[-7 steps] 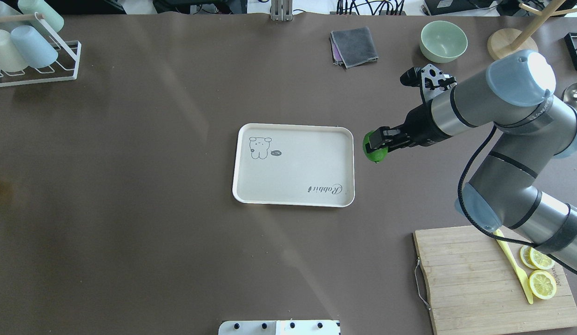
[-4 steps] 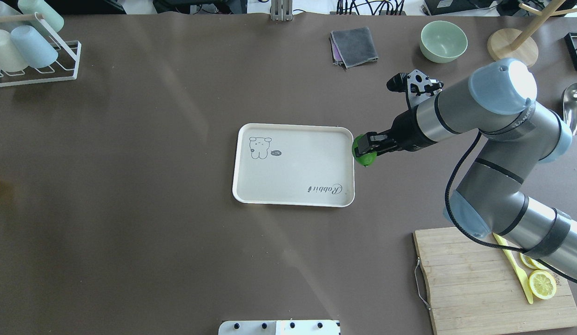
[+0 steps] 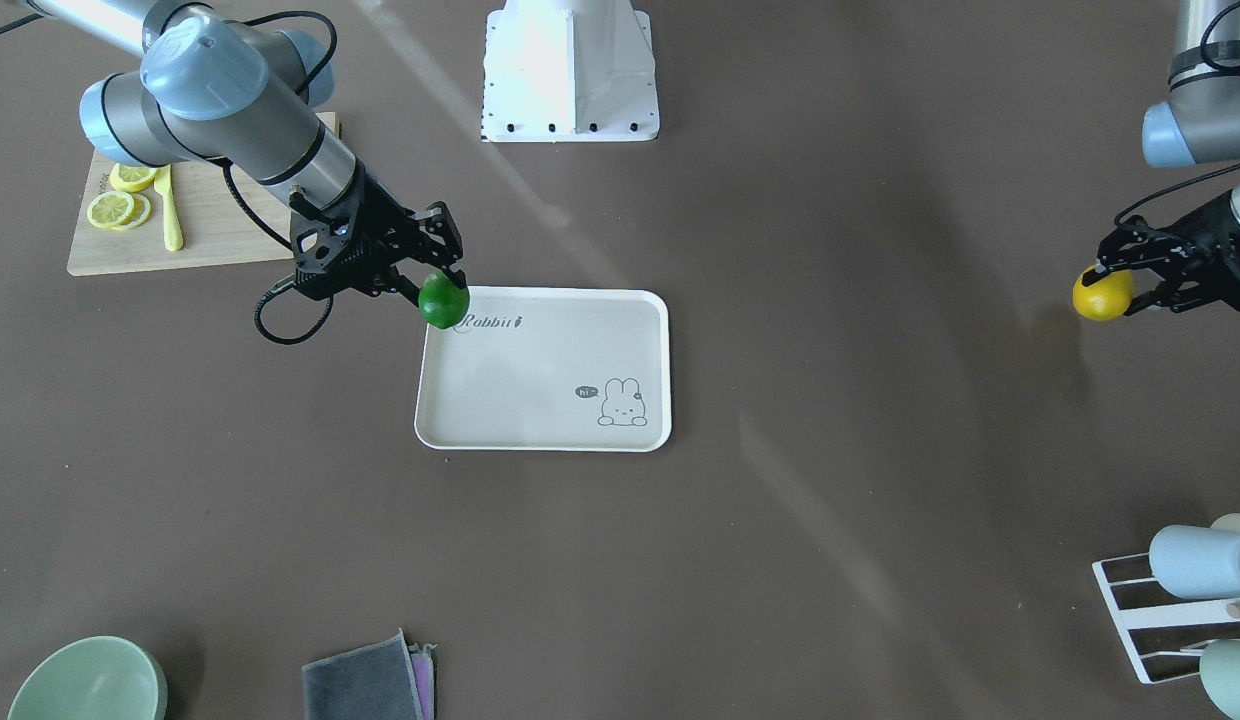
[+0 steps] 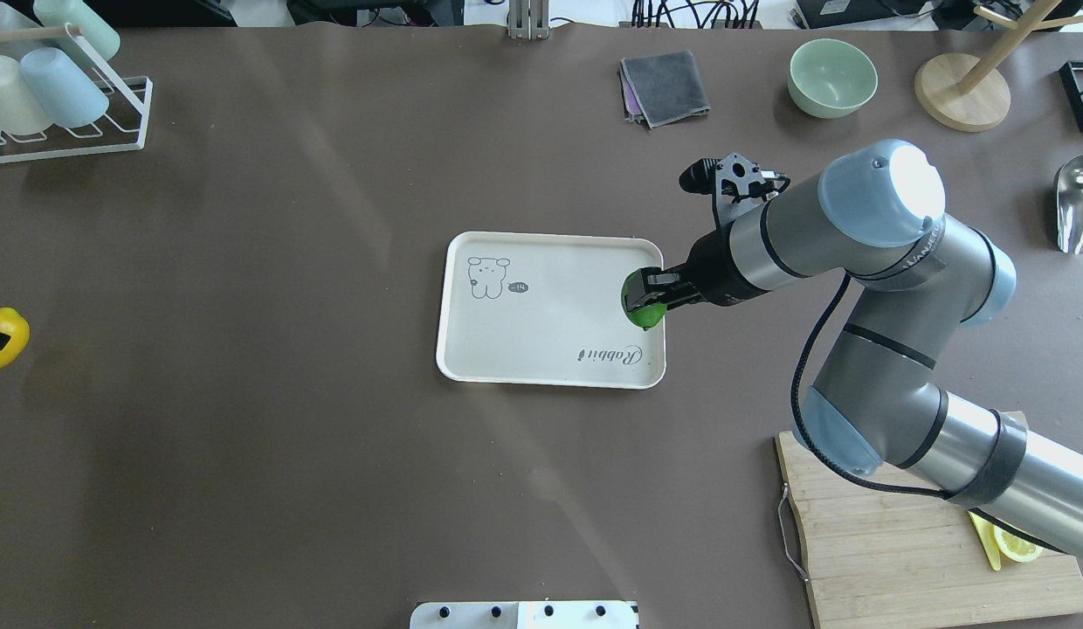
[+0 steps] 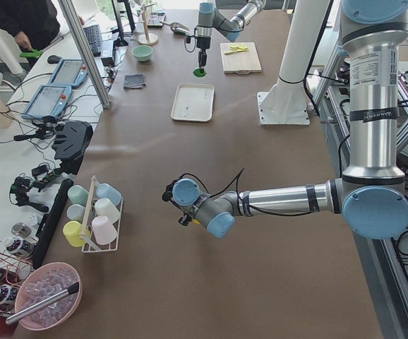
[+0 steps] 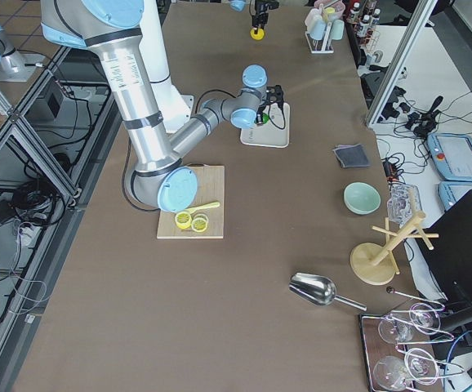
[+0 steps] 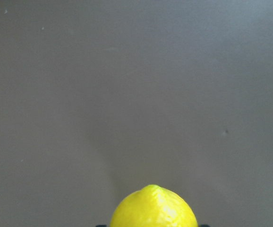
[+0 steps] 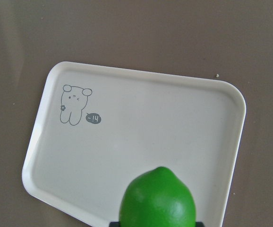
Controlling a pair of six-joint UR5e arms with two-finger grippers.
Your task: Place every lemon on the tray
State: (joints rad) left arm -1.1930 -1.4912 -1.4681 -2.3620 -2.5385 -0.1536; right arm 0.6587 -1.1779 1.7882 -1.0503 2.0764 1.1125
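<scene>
My right gripper (image 4: 641, 300) is shut on the green lemon (image 4: 648, 314) and holds it in the air over the right edge of the cream tray (image 4: 541, 341). In the front-facing view the green lemon (image 3: 444, 300) hangs over the tray's corner by the "Rabbit" lettering (image 3: 489, 322). In the right wrist view the green lemon (image 8: 157, 198) is above the tray (image 8: 141, 137). My left gripper (image 3: 1120, 285) is shut on the yellow lemon (image 3: 1101, 296), far from the tray. That lemon shows at the overhead view's left edge (image 4: 0, 339) and in the left wrist view (image 7: 154, 208).
A wooden cutting board (image 4: 891, 542) with lemon slices (image 3: 112, 208) and a yellow knife lies near the right arm's base. A green bowl (image 4: 832, 77), a folded grey cloth (image 4: 664, 87), a cup rack (image 4: 61, 96), a wooden stand (image 4: 961, 83) and a metal scoop (image 4: 1079, 201) stand around the table's edges.
My right gripper has carried the green lemon leftward from beside the tray to over its right edge. The yellow lemon in my left gripper has come further into the overhead view.
</scene>
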